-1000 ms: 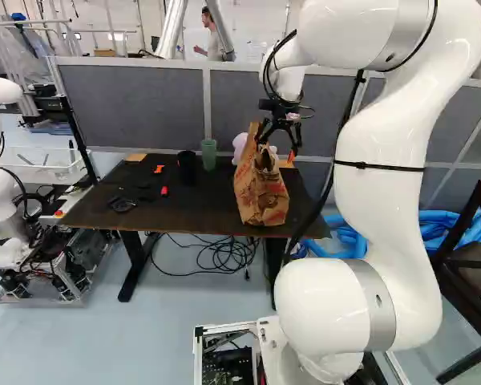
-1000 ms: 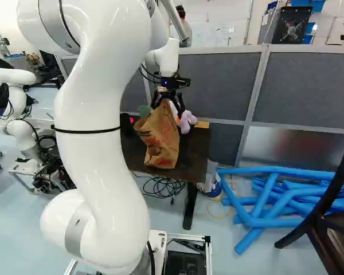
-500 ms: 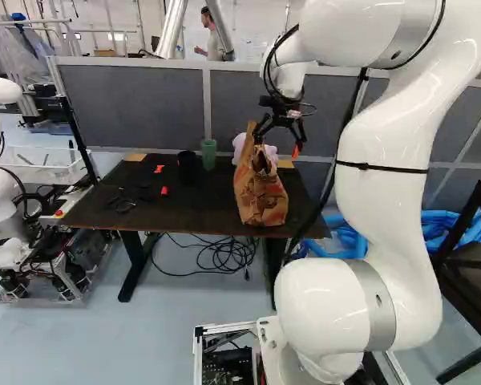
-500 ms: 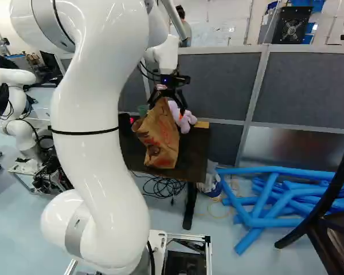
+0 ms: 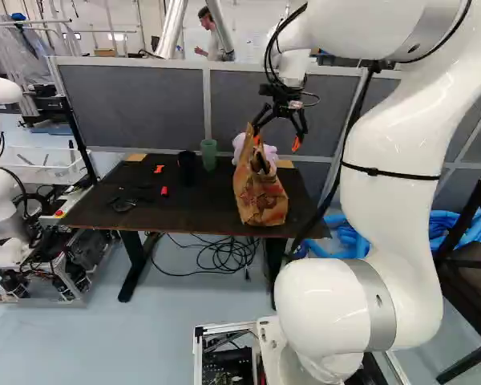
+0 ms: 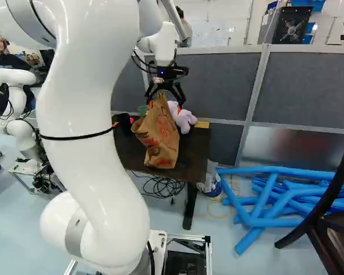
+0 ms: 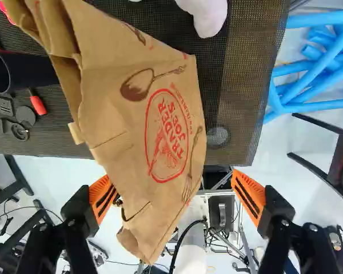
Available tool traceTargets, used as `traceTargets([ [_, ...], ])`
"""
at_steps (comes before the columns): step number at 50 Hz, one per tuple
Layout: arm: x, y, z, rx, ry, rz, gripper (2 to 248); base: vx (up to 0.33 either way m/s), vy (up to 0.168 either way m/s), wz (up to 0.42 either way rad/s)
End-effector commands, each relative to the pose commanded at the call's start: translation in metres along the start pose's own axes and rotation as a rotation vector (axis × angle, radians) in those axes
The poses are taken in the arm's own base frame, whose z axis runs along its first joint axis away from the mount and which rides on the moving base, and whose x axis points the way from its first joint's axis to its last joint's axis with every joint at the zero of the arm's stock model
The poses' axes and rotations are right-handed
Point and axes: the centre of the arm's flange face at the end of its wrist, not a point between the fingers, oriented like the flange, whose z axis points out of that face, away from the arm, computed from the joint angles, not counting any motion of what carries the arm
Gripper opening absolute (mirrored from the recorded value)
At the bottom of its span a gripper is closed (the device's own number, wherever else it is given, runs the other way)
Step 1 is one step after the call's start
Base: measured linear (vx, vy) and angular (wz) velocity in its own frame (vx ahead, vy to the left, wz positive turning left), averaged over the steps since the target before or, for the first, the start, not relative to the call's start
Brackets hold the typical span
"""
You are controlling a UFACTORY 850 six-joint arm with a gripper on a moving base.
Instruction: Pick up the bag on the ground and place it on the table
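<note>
The brown paper bag (image 5: pixel 260 192) stands on the dark table (image 5: pixel 152 210), near its right end in the left base view. Just above the bag's top is my gripper (image 5: pixel 277 143), its fingers spread wide. In the wrist view the gripper (image 7: pixel 172 197) is open, and the upper part of the bag (image 7: pixel 143 114) lies between the fingers, close to one orange pad and well away from the other. The fingers do not pinch it.
A pink plush toy (image 6: pixel 182 117) sits behind the bag. A green cup (image 5: pixel 208 154), a black cup (image 5: pixel 187 166) and small tools share the table. Blue tubes (image 6: pixel 275 200) and a dark chair (image 6: pixel 327 223) are at the right. Another robot (image 5: pixel 0 172) stands at the left.
The gripper's fingers have opened wider, off the bag's top, and the gripper and arm have shifted slightly. The bag stays standing on the table. The base has not moved.
</note>
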Motion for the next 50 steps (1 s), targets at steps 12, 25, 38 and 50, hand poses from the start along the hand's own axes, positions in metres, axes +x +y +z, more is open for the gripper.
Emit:
traceTargets([
  [12,-0.01,-0.009,-0.018,0.001,0.034,-0.016,247,0.0,0.0,0.0],
  [25,-0.02,-0.013,-0.038,0.002,0.072,-0.025,247,0.0,0.0,0.0],
  [38,-0.026,-0.013,-0.048,0.003,0.092,-0.027,247,0.0,0.0,0.0],
  [50,-0.026,-0.014,-0.049,0.003,0.093,-0.027,247,0.0,0.0,0.0],
])
